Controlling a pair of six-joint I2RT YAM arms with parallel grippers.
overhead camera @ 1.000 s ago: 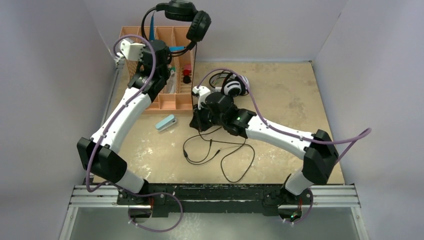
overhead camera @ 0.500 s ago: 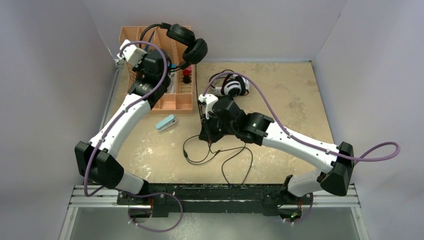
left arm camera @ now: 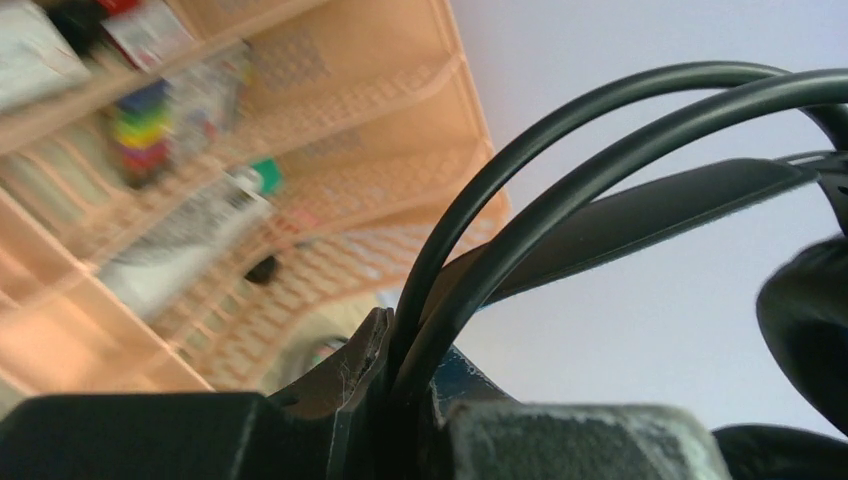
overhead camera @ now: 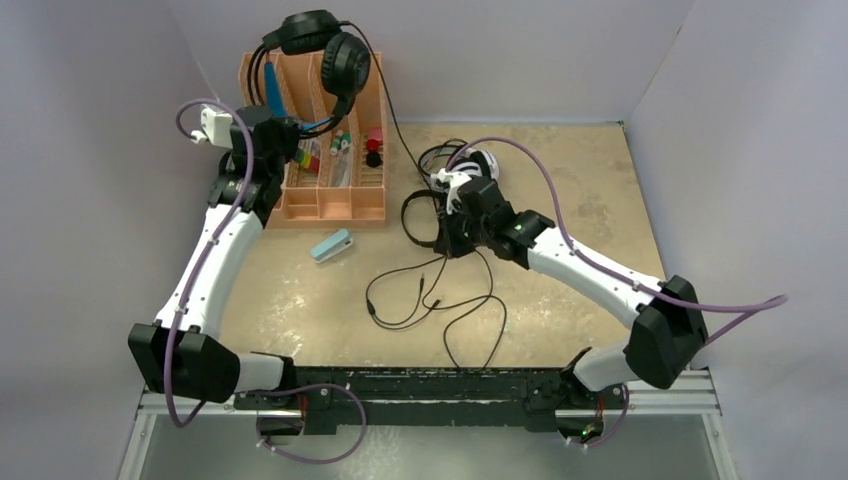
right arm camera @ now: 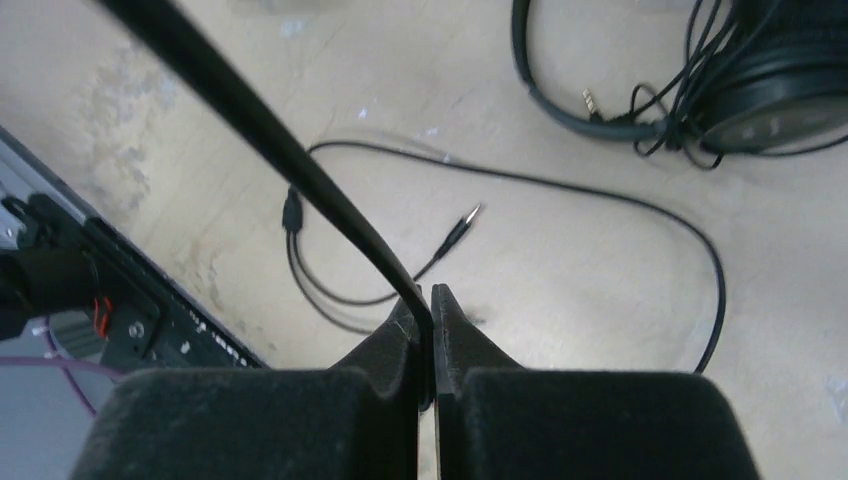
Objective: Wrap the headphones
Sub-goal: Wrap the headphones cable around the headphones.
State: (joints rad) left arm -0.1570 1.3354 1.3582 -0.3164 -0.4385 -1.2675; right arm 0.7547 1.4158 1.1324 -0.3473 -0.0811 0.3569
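From above, I count three headsets. The black headset hangs in the air over the orange tray, lifted by the left tool. The white-and-black headset and the slim black headset lie close together on the bench. One thin cable runs from the lifted headset down to the right tool. Some loose cable loops lie nearer to the arms.

In the left wrist view, the left tool is clenched on two headband rods. They look stiff and light, so I judge this a good place to hold. The padded cups would give way.

In the right wrist view, the right tool is pinched tight on one strand of the cable. The cable seems limp and smooth and may slide through. At least two plugs lie on the bench.
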